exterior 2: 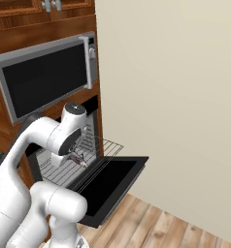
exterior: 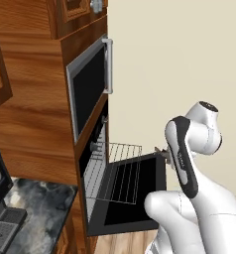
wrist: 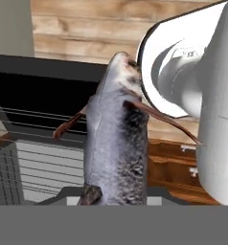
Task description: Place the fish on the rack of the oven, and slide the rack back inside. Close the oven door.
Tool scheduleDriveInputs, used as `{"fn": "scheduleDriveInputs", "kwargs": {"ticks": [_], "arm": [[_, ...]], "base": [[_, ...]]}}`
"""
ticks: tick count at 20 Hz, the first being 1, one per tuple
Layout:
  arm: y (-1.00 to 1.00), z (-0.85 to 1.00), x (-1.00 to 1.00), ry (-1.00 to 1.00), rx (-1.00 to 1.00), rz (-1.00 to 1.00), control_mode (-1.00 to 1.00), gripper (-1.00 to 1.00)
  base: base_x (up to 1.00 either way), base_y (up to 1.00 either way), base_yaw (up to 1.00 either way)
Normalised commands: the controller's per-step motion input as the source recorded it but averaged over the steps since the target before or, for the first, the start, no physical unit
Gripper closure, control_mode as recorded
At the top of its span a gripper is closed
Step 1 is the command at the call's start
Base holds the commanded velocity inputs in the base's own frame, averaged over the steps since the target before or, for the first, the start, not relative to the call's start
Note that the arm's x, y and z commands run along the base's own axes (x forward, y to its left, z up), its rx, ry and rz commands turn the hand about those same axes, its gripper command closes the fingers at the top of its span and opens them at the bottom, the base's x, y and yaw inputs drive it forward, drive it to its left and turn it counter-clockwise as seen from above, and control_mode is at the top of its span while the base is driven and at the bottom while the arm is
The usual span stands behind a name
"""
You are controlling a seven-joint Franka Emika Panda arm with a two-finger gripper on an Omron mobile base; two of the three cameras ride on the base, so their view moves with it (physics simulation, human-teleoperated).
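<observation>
Kitchen: we're parked on the plank floor facing a wooden cabinet [exterior: 35,124] against a plain cream wall, with a silver-framed appliance [exterior 2: 44,75] built in up top and a marbled counter [exterior: 38,198] off to the left.

Oven: the oven [exterior: 92,163] sits just under that appliance, and its oven door [exterior 2: 112,181] is dropped right down, hanging out flat over the floor.

Rack: the rack [exterior: 115,171] is pulled out over the open door, wires bare as far as we can see, nothing on it.

Gripper: our gripper [exterior 2: 77,159] is clenched around the fish, jaws held wide apart around the thick of the body (the tips themselves are mostly hidden behind the body in the hand view).

Fish: the fish [wrist: 117,139] is up in the air in our grip, out in front of the pulled-out rack, not touching the wires.

Long axis: it runs straight out away from the hand, head farthest from us, fins splayed to both sides.

Key relation: the rack lies below and a little toward the cabinet from the fish, so we judge the coming move is in toward the oven to get over the rack, before lowering.

Clearance: we can't tell from these views how much gap is left between fish and rack.

Still to do: set it down, let go, push the rack in, lift the door shut.
</observation>
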Motion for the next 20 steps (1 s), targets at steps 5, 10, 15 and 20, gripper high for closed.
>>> {"fn": "scheduleDriveInputs", "kwargs": {"ticks": [5,10,15,20], "arm": [[0.00,-0.13,0.37,0.00,0.00,0.36,-1.00,1.00],[0.06,-0.22,0.35,-0.03,-0.08,0.37,-1.00,1.00],[0.06,-0.35,0.33,-0.17,-0.15,0.40,-1.00,1.00],[0.11,-0.26,0.22,-0.27,-0.15,0.41,-1.00,1.00]], "base": [[0.00,0.00,0.00],[0.00,0.00,0.00],[0.00,0.00,0.00],[0.00,0.00,0.00]]}}
